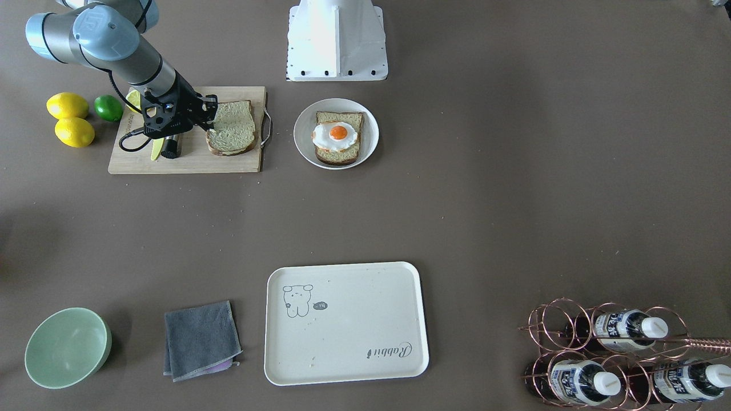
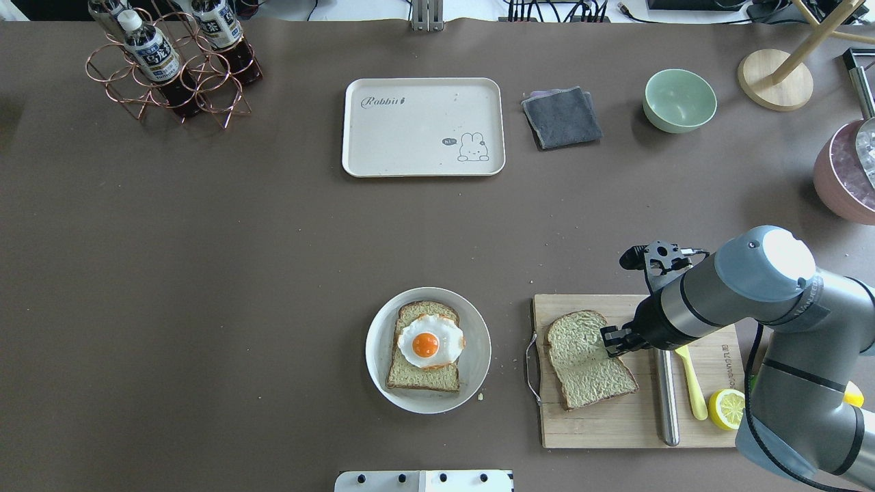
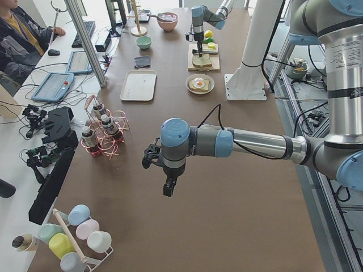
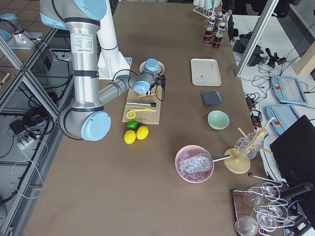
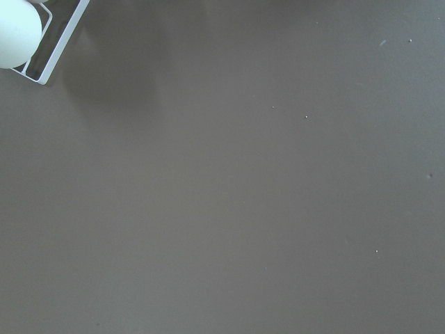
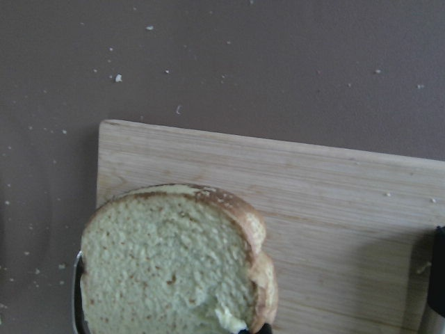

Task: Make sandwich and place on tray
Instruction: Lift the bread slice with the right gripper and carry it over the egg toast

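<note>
One bread slice (image 1: 234,134) lies on the wooden cutting board (image 1: 188,162); it also shows in the overhead view (image 2: 584,359) and the right wrist view (image 6: 167,264). My right gripper (image 2: 612,339) is shut on that slice's edge, which is dented there. The second bread slice (image 1: 337,155) lies on a round white plate (image 1: 302,134) with the fried egg (image 1: 337,134) on top. The cream tray (image 1: 342,337) stands bare at the far side of the table. My left gripper (image 3: 168,190) hangs over bare table far to the left; I cannot tell if it is open.
On the board lie a steel muddler (image 2: 666,403), a yellow knife (image 2: 692,383) and a half lemon (image 2: 726,408). Two lemons (image 1: 68,105) and a lime (image 1: 108,107) lie beside it. A green bowl (image 1: 67,347), grey cloth (image 1: 200,339) and bottle rack (image 1: 617,354) flank the tray.
</note>
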`<move>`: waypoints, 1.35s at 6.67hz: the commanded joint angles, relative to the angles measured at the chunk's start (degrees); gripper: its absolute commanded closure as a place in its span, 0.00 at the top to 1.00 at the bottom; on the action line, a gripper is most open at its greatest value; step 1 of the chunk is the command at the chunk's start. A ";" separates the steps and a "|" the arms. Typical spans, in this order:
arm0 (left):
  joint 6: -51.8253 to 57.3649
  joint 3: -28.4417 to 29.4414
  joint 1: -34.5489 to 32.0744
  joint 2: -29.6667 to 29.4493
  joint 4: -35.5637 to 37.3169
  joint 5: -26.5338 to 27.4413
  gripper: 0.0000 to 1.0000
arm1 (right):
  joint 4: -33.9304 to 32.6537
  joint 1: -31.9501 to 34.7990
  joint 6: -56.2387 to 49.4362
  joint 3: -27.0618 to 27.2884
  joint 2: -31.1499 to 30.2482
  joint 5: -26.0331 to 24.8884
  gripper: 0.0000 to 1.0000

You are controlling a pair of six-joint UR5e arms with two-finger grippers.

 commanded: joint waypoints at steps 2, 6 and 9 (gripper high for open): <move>0.00 0.08 0.00 0.09 -0.09 0.00 0.97 | -0.07 -0.67 10.30 -1.68 11.03 1.47 0.00; 0.00 0.26 0.09 0.00 -0.44 0.00 0.97 | 0.02 -8.32 19.41 -6.62 20.58 -3.98 0.00; 0.00 0.17 0.00 0.00 -0.44 -0.09 0.97 | 0.02 -8.87 21.35 -11.98 24.89 -6.36 0.00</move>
